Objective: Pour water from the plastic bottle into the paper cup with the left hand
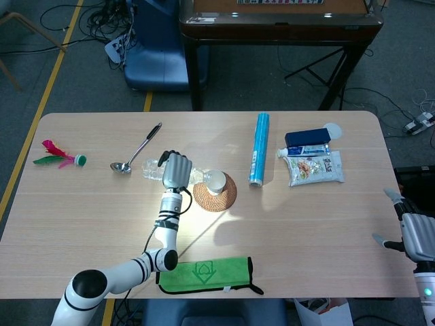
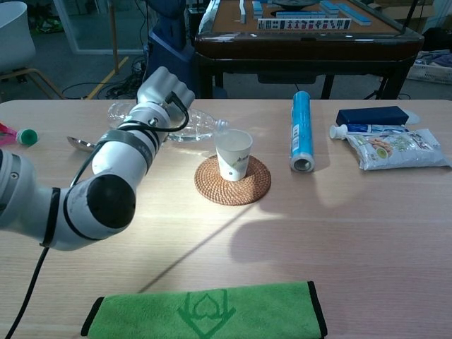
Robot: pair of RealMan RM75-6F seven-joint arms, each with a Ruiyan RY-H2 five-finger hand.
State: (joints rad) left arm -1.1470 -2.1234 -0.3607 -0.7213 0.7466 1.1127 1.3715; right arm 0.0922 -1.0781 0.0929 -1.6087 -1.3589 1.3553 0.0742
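Observation:
My left hand [image 1: 176,170] [image 2: 164,90] grips the clear plastic bottle [image 1: 153,167] [image 2: 192,124], which lies nearly level above the table with its neck toward the paper cup [image 1: 215,180] [image 2: 233,153]. The bottle's mouth is just above the cup's left rim. The white cup stands upright on a round woven coaster [image 1: 215,193] [image 2: 233,180]. My right hand [image 1: 416,236] hangs off the table's right front corner with its fingers apart and nothing in it; the chest view does not show it.
A metal spoon [image 1: 136,149] and a red-green shuttlecock [image 1: 60,156] lie to the left. A blue tube [image 1: 259,158] [image 2: 301,139], a toothpaste box [image 2: 371,116] and a snack packet [image 2: 395,148] lie right of the cup. A green cloth [image 1: 204,274] [image 2: 205,312] lies at the front edge.

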